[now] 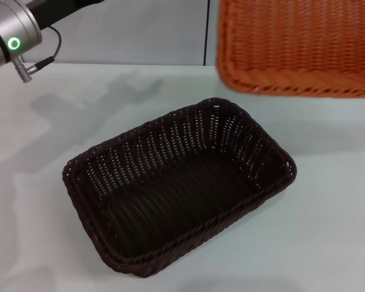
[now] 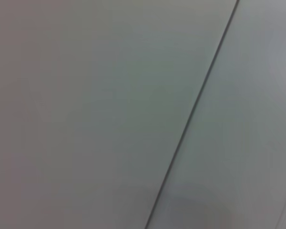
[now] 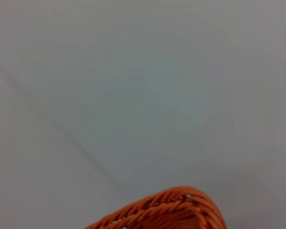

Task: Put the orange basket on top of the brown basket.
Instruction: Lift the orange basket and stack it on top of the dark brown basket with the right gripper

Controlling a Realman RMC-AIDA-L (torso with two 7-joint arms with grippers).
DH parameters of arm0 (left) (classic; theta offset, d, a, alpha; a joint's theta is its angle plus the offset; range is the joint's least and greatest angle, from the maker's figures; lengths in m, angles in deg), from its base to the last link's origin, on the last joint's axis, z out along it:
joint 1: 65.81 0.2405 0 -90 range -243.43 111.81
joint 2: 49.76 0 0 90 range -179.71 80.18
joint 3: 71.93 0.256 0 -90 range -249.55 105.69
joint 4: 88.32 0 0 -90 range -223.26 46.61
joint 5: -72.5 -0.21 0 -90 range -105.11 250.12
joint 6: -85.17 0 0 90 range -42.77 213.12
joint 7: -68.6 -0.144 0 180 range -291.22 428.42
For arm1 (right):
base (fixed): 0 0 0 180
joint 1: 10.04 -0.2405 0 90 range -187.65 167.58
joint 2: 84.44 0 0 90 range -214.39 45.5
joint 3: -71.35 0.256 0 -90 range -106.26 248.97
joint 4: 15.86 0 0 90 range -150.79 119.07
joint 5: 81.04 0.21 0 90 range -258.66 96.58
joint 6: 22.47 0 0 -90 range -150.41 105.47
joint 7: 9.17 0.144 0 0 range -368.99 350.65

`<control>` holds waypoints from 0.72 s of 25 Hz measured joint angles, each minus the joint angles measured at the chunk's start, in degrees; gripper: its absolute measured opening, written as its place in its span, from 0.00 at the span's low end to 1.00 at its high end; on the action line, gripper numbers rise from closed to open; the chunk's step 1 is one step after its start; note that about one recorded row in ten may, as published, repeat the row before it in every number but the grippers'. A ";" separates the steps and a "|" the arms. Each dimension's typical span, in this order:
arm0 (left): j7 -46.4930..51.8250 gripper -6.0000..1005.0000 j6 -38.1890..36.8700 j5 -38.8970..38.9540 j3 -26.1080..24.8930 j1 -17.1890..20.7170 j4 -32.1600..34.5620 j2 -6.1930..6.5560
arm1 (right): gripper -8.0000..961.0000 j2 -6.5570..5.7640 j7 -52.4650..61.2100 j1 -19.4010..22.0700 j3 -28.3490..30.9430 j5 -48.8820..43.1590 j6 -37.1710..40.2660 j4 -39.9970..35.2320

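Head view, baskets: 2 in all. 1 brown basket (image 1: 179, 188) sits empty on the tabletop (image 1: 328, 231) at centre. 1 orange basket (image 1: 298, 45) is raised off the tabletop at 1 o'clock from the brown one, partly cut off by the frame.
Head view, arms: 1 left arm (image 1: 9, 36) at 10 o'clock, its gripper out of frame.
Left wrist view: plain pale surface with 1 dark seam (image 2: 195, 109).
Right wrist view: 1 orange braided rim corner (image 3: 167, 212) in front of the pale wall.
Fingers: cannot tell for either gripper; none visible.
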 joint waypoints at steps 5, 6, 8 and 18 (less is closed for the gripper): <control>-0.07 0.86 -1.04 0.04 -0.01 0.05 0.00 -0.33 | 0.18 0.33 0.00 -1.51 -3.78 0.58 5.88 0.01; -0.11 0.86 -1.09 0.04 -0.01 0.04 0.00 -0.39 | 0.18 0.96 0.00 -2.09 -6.07 0.60 7.07 -0.18; -0.17 0.86 -1.14 0.05 -0.01 0.03 -0.03 -0.50 | 0.18 1.51 -0.01 -2.43 -8.78 0.62 7.57 -0.31; -0.55 0.86 -2.23 0.37 -0.18 -0.02 -0.16 -0.81 | 0.18 5.34 -2.79 -5.92 -16.27 0.44 5.98 4.85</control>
